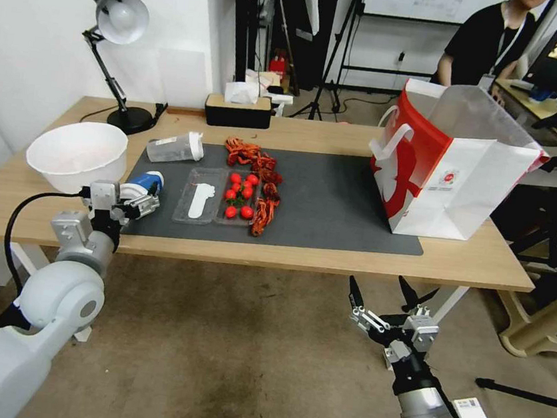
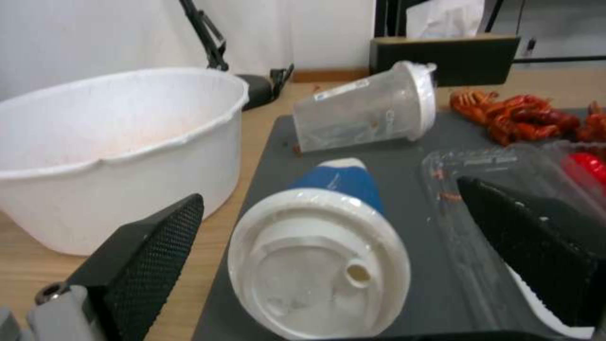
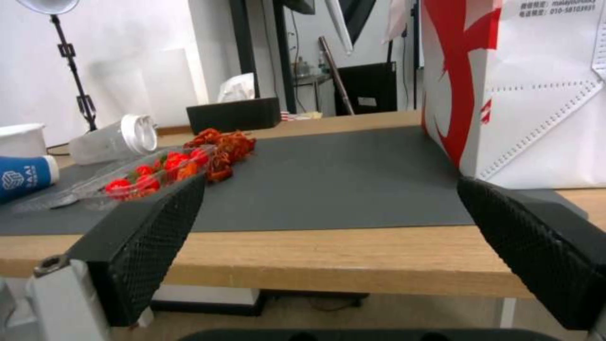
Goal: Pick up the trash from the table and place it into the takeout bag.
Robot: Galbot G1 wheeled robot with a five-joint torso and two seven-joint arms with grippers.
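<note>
Left gripper [image 2: 328, 265], fingers spread wide, straddles the toppled blue-and-white paper cup [image 1: 144, 183] at the mat's [image 1: 333, 202] 8 o'clock corner; right gripper [image 1: 379, 299] hangs open, empty, in front of the table [image 1: 473, 261].

I saw even, bright indoor light; faint shadows lay on the desk [image 1: 340, 139]. Head-view edges bowed outward. My left wrist view was soft-focused.
</note>
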